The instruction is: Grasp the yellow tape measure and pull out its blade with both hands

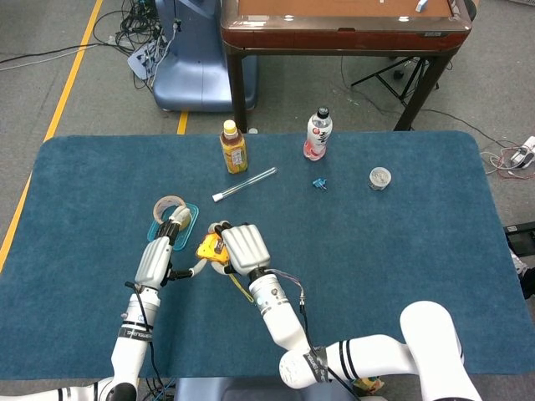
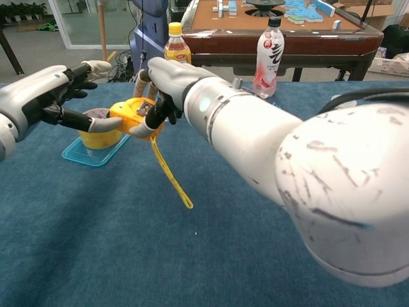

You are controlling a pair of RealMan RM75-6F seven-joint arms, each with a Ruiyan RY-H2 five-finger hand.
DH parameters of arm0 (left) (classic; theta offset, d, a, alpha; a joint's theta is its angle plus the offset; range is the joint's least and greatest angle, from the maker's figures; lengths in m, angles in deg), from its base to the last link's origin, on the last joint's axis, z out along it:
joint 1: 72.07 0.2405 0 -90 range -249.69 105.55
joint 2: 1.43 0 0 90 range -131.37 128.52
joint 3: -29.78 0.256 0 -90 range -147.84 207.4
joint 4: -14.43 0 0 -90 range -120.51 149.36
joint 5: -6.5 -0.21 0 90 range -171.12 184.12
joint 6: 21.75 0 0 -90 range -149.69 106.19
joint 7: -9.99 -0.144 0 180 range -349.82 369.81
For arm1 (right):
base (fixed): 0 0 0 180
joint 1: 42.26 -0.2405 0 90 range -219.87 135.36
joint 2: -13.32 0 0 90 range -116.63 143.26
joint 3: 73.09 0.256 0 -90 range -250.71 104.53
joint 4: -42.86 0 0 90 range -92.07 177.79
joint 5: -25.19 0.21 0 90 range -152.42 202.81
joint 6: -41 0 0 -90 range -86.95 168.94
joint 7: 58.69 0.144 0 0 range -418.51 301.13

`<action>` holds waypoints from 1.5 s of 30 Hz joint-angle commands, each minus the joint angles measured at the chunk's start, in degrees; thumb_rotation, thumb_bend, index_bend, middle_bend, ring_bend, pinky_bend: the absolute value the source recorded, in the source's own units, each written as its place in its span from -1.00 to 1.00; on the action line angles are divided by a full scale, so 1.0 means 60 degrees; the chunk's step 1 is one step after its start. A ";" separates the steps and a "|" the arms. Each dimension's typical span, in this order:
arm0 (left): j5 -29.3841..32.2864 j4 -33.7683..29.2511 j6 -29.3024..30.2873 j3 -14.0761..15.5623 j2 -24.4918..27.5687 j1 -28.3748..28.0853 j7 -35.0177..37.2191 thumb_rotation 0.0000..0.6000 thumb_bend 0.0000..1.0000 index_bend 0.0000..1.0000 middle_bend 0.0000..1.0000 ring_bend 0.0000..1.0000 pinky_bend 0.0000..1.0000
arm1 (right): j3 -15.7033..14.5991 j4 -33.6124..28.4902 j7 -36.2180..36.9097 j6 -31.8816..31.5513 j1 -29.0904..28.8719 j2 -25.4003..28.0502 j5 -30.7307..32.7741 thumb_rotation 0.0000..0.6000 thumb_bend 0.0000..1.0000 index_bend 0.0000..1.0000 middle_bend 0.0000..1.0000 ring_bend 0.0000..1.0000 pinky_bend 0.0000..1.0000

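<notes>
head view: right hand (image 1: 236, 248) clamped on yellow tape measure (image 1: 207, 247), lifted over blue table (image 1: 401, 242); left hand (image 1: 157, 261) just beside it, fingers apart, holding nothing
chest view: yellow strap (image 2: 169, 176) hangs limp from case; left hand thumb (image 2: 105, 124) near or touching case, cannot tell
handling: case hard, smooth, likely slippery; pinch blade tip at case mouth, blade thin and springy

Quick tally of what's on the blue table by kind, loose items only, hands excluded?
Bottles: 2 (yellow-cap tea bottle, white drink bottle)
Tape measure: 1 (yellow tape measure, held above the table)
Tape roll: 1 (tape roll)
Tray: 1 (teal tray)
Tube: 1 (clear tube)
Small blue object: 1 (blue object)
Small round container: 1 (round container)
Total: 8
</notes>
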 commanded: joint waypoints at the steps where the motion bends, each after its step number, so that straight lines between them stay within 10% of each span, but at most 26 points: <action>1: 0.0029 0.0026 -0.0002 -0.0012 -0.0007 -0.0002 0.0004 1.00 -0.59 -1.00 -1.00 -1.00 -1.00 | -0.0007 -0.0024 0.0015 -0.0002 0.0021 0.0012 -0.0020 1.00 0.51 0.38 0.41 0.29 -0.19; 45: 0.0592 0.0102 0.0158 -0.0275 0.0201 0.0021 -0.0291 1.00 -0.59 -1.00 -1.00 -1.00 -1.00 | -0.0251 -0.0327 0.0262 0.0249 0.0418 0.0419 -0.0093 1.00 0.54 0.41 0.44 0.31 -0.19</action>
